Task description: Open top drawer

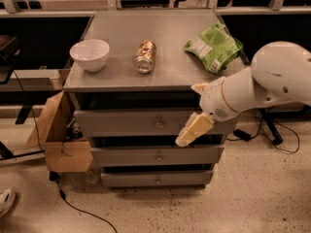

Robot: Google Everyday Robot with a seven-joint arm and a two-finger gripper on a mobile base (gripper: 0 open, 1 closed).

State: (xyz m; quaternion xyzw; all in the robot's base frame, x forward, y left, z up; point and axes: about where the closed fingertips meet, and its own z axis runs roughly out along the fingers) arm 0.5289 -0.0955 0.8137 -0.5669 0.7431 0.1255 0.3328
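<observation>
A grey metal cabinet (116,79) seen from above and in front, w/ three drawers stacked. The top drawer (121,123) sits right under the cabinet top and looks shut, its flat front flush w/ the frame. Its small round knob (159,123) at centre is the only place to take hold. Judging by the look, the drawer is stiff sheet metal, prob. fairly heavy on its runners, and the knob smooth and easy to slip off, so it needs a firm pinch and a straight pull outward. The robot's white arm (272,79) reaches in from the right, wrist angled down and left. Its cream gripper (194,129) hangs in front of the drawer's right part, near the knob but apart from it. The gripper is spread wide; it holds nothing.
</observation>
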